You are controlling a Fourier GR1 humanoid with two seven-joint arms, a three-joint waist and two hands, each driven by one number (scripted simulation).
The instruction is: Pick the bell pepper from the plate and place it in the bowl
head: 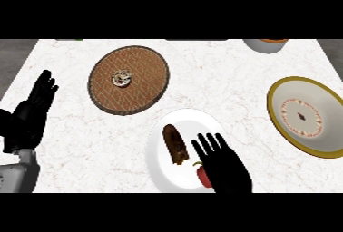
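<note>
Your right hand (224, 163), fingers spread, hovers over the near white plate (161, 158), probably lining up on the red bell pepper (203, 176) half hidden beneath it, while the left hand (32, 113) rests open at left, bowl (321, 140) right.

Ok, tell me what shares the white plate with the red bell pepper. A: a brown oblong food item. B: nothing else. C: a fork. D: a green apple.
A: a brown oblong food item lies on the white plate just left of the red bell pepper, which the right hand partly covers.
</note>
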